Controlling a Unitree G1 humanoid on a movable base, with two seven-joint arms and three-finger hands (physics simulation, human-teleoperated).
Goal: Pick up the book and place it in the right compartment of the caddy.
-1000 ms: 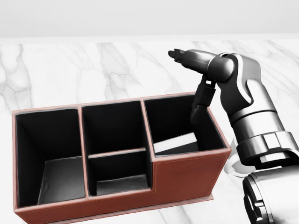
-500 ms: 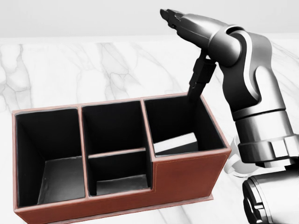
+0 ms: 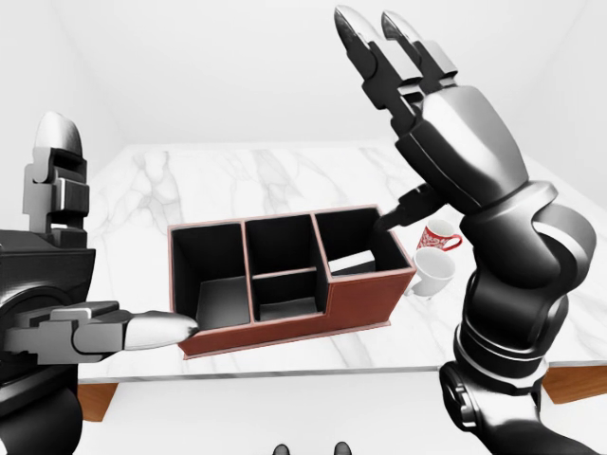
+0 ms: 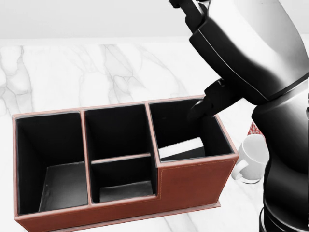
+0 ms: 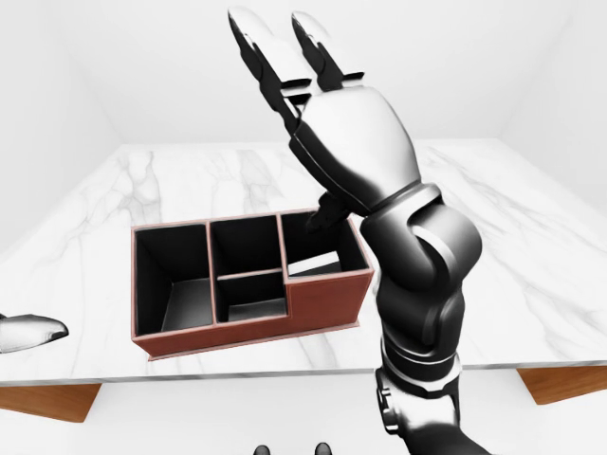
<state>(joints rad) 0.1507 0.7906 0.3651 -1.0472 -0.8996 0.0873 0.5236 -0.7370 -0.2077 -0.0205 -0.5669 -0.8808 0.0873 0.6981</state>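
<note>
Left-eye view: your right hand [image 3: 394, 47] is raised high above the reddish-brown, leather-look rectangular caddy [image 3: 360, 299], its glossy black-and-silver fingers [image 3: 356, 33] spread apart and holding nothing. The thumb points down toward the caddy's right compartment. In that compartment a pale, flat book [image 4: 182, 146] lies tilted against the matte black lining. The caddy rests on a polished white marble tabletop [image 3: 237, 175] with grey veining. Just to the right of the caddy are a plain white ceramic mug [image 3: 432, 273] and a red-and-white patterned mug [image 3: 438, 235]. Your left hand [image 3: 123, 332] hovers at the lower left, fingers extended and empty.
</note>
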